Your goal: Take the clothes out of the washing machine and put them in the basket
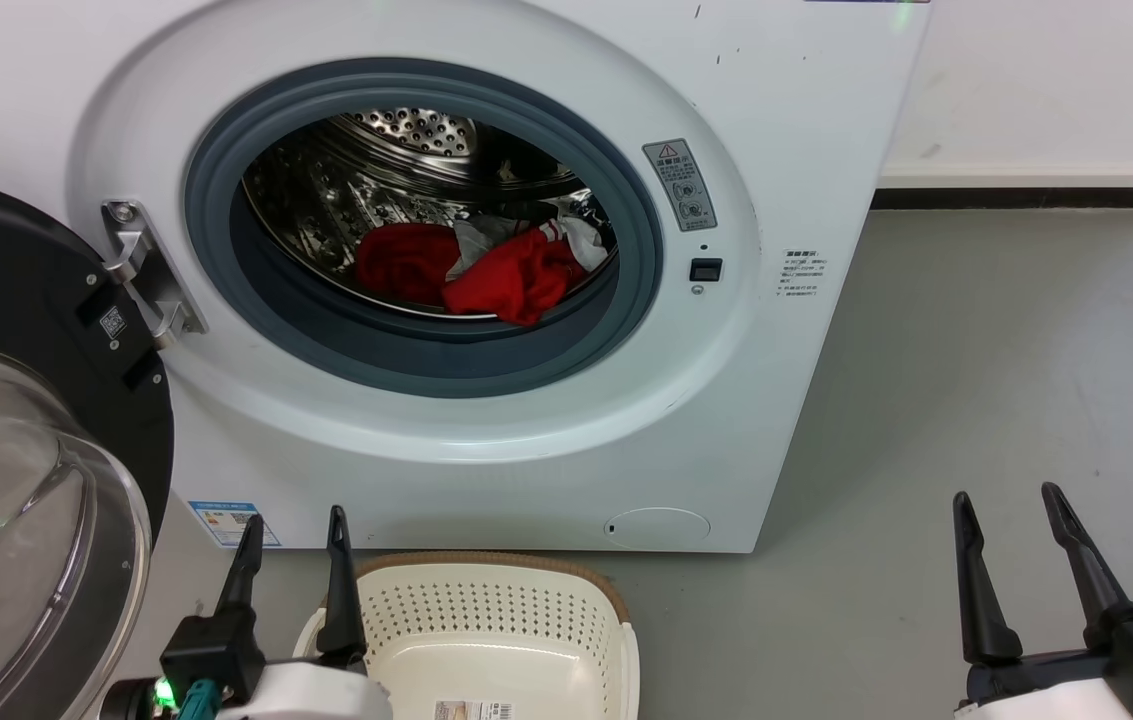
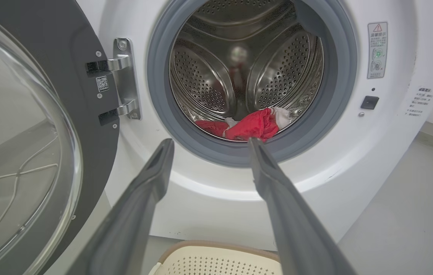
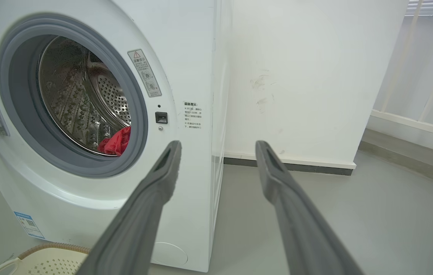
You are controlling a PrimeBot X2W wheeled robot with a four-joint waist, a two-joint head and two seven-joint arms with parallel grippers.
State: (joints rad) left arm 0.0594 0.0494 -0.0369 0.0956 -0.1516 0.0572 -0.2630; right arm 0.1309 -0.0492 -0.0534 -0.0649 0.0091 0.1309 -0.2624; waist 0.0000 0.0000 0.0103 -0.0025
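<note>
The white washing machine (image 1: pixel 786 120) stands with its door swung open to the left. Red clothes (image 1: pixel 496 270) with white trim lie at the front bottom of the steel drum, also seen as red clothes (image 2: pixel 252 124) and red clothes (image 3: pixel 117 141). The cream basket (image 1: pixel 486 600) sits on the floor in front of the machine, holding no garment. My left gripper (image 1: pixel 294 525) hovers open over the basket's left rim. My right gripper (image 1: pixel 1008 500) is open at the lower right, above bare floor, well apart from the machine.
The black-rimmed glass door (image 1: pixel 16 480) juts out at the left, close to my left arm. Grey floor (image 1: pixel 1006 340) stretches to the right of the machine. A white wall with a dark skirting (image 1: pixel 1026 195) runs behind.
</note>
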